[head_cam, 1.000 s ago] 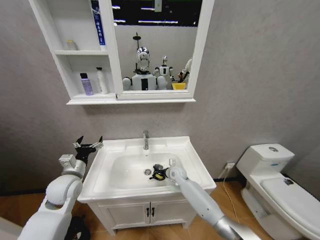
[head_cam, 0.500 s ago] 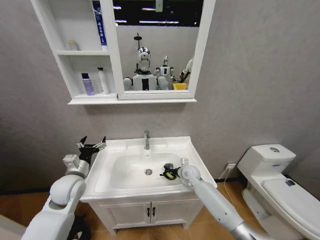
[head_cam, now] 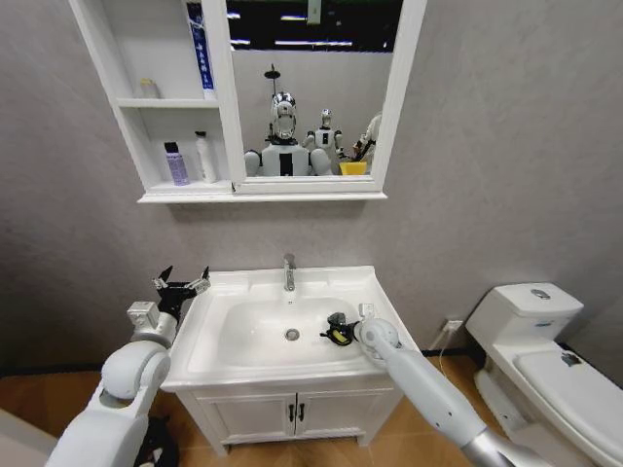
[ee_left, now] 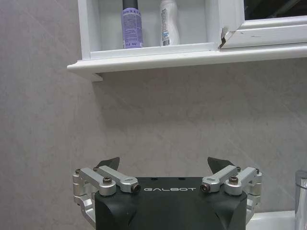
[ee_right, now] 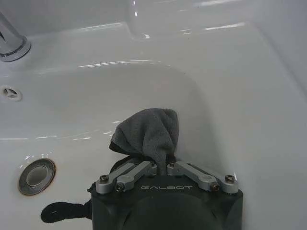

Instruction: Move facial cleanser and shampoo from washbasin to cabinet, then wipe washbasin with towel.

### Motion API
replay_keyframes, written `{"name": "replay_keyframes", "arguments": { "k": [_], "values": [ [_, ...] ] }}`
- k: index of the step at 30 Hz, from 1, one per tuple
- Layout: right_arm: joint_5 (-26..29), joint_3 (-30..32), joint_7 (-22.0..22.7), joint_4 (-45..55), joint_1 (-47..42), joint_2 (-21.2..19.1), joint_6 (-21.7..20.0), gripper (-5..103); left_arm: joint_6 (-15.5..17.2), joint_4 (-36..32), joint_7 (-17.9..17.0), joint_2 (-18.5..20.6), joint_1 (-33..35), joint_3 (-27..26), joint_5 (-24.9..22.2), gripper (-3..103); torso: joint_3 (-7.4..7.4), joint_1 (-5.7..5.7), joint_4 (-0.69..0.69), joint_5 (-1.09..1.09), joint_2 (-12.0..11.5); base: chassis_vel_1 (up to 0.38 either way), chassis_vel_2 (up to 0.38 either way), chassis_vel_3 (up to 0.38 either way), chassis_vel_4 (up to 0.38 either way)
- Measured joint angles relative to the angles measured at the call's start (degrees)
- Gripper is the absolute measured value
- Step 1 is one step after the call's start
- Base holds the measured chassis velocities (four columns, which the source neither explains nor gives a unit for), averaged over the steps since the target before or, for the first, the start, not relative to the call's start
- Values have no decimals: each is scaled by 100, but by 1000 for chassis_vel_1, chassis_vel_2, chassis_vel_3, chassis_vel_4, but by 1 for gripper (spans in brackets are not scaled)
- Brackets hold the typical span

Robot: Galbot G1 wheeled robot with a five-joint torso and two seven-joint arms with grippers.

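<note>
My right gripper (head_cam: 338,331) is shut on the dark grey towel (head_cam: 336,334) and holds it against the right inner wall of the white washbasin (head_cam: 243,336). The right wrist view shows the towel (ee_right: 148,134) bunched between the closed fingers of that gripper (ee_right: 162,166), pressed on the washbasin bowl (ee_right: 216,96). My left gripper (head_cam: 182,286) hangs open and empty over the washbasin's left rim; its fingers (ee_left: 106,164) stand wide apart. In the cabinet's (head_cam: 102,97) lowest compartment stand a purple bottle (head_cam: 175,163) and a white bottle (head_cam: 205,158).
A chrome tap (head_cam: 289,272) stands at the basin's back and the drain (head_cam: 292,334) lies mid-bowl. The mirror (head_cam: 311,107) hangs right of the cabinet. A two-door vanity (head_cam: 292,413) sits under the basin. A white toilet (head_cam: 545,341) stands to the right.
My right gripper has slid the towel from beside the drain to the right side of the bowl. The left arm has held its place; the camera shifted slightly.
</note>
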Motion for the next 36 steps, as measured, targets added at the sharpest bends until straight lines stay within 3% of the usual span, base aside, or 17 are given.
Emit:
{"name": "replay_keyframes", "arguments": {
  "k": [6, 9, 15, 26, 36],
  "values": [
    [1, -4, 50, 6, 10, -39, 1, 4, 4, 0, -11, 4, -3, 14, 3, 100, 0, 0, -1, -1, 0, 0, 0, 0, 0],
    [2, -3, 65, -22, 9, 17, 1, 4, 7, -6, -17, 10, -3, 27, 3, 100, 0, 0, -9, -6, 0, 0, 0, 0, 0],
    [-162, -36, -27, -328, 29, 393, 12, 4, 11, -27, -29, 29, -3, 37, -1, 100, -1, 0, -9, -5, 1, 0, 0, 0, 0],
    [-499, -287, -524, -1023, 316, 1124, 36, 4, 13, -51, -15, 49, 100, -158, -23, 100, 2, 2, -9, -3, -2, 0, 0, 0, 0],
    [-733, -621, -1275, -1727, 604, 1783, 383, 4, 9, -87, -2, 51, 228, -396, -44, 100, 3, 2, -4, -3, -2, 0, 0, 0, 0]
  ]
}}
